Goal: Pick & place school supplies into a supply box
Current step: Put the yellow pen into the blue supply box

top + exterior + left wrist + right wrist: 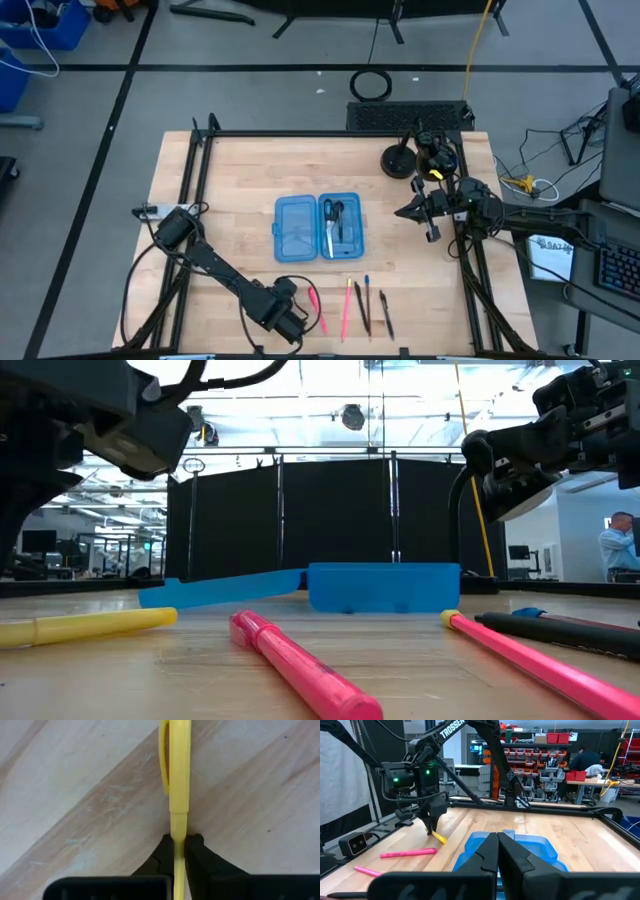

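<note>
My left gripper (178,840) stands near the table's front edge (288,318), pointing down, shut on a yellow pen (176,765). The pen also shows in the low view (95,626) and in the right wrist view (440,838). A pink highlighter (315,303) lies just right of it, then a thin pink pen (347,305) and two dark pens (363,306). The supply box (295,230) lies open at the table's middle, with black-handled scissors (333,222) in its right half. My right gripper (497,840) hangs shut above the table's right side (402,212). My left gripper pinches the yellow pen's thin barrel (178,827), just past the wider clipped cap, between its two fingers (165,851). The fingers come from above, pointing down, and lie across the pen. The pen lies level on the wood (95,626).
A black round-based stand (398,160) and a dark clamp with yellow bits (437,158) sit at the far right corner. Black frame rails (200,160) run along the table's left, far and right sides. Bare wood lies left of the supply box.
</note>
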{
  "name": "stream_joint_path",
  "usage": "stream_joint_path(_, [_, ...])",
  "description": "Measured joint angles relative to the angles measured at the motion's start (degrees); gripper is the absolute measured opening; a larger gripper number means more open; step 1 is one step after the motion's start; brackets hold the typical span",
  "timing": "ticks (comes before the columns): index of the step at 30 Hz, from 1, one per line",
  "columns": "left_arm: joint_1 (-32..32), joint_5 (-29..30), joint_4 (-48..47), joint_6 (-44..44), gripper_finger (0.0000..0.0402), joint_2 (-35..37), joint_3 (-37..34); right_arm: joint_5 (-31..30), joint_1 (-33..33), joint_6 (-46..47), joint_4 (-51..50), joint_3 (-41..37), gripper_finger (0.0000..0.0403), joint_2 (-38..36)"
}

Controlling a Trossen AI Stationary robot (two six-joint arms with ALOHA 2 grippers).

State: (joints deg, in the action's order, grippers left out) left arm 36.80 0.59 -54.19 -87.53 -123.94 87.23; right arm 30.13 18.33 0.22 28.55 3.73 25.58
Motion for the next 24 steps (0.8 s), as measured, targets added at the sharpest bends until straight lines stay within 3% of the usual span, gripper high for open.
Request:
stream_joint_path(3, [0.75,3.11,-2.42,0.84,0.003,2.66,0.34,0.0,0.0,-0.01,-0.14,0.0,0.0,0.0])
stream_joint_path(5, [1.5,8.86,-4.28,0.79,0.0027,5.12,0.1,-0.02,0.0,-0.03,-0.14,0.0,0.0,0.0])
stream_joint_path(11, [6.17,32.89,-11.06,1.02,0.0021,17.7,-0.86,-0.02,0.0,-0.66,-0.16,-0.02,0.0,0.0])
stream_joint_path(15, [8.34,45.43,-10.4,7.54,0.002,26.08,-3.1,-0.02,0.0,-0.66,-0.14,-0.02,0.0,0.0])
stream_joint_path(19, [8.12,48.2,-5.29,22.32,0.002,32.36,-7.59,-0.02,0.0,-0.9,-0.12,-0.02,0.0,0.0])
stream_joint_path(24, [3.2,46.16,19.91,56.67,0.002,41.4,-18.71,-0.02,0.0,-0.85,0.79,-0.02,0.0,0.0])
